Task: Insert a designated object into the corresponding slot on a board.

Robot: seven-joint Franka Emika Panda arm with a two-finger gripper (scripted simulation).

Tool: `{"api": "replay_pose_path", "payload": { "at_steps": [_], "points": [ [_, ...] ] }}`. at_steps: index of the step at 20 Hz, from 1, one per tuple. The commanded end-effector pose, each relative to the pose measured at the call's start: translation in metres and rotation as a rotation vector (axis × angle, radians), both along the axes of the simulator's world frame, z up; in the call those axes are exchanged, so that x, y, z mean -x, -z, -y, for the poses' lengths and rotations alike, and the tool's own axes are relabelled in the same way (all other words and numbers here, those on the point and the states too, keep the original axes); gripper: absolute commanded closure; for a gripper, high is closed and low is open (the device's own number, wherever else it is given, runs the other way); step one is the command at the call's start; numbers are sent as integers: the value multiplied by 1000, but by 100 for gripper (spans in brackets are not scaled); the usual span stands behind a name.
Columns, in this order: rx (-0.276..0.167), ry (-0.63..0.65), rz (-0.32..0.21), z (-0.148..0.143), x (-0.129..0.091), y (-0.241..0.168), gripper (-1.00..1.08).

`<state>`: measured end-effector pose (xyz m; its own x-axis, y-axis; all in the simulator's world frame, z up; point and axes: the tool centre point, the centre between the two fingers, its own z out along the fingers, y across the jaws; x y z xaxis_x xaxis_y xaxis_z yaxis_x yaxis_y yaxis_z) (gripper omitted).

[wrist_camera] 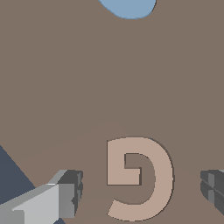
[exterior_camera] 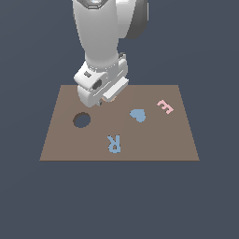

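The tan G-shaped block [wrist_camera: 146,179] lies flat on the brown board [wrist_camera: 65,87]. A thin dark rim runs along its outer edge. No separate dark G-shaped slot shows in either view. My gripper [wrist_camera: 141,192] is open, with one finger [wrist_camera: 70,192] on each side of the G and a gap between each finger and the block. In the exterior view the gripper [exterior_camera: 105,99] is low over the rear part of the board [exterior_camera: 154,140]. A sliver of tan [exterior_camera: 111,98] shows beneath it.
On the board are a blue heart [exterior_camera: 138,115], a pink letter E [exterior_camera: 165,107], a blue letter R [exterior_camera: 114,143] and a round dark hole [exterior_camera: 81,120]. The heart's edge shows in the wrist view [wrist_camera: 129,6]. The board's edge lies near one finger.
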<state>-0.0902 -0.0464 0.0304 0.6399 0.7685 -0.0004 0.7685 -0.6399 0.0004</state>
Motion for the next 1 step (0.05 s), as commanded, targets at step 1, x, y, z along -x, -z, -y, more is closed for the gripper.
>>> {"api": "replay_pose_path", "payload": {
  "at_steps": [1],
  "points": [
    [0,0,0,0,0,0,-92]
  ]
}}
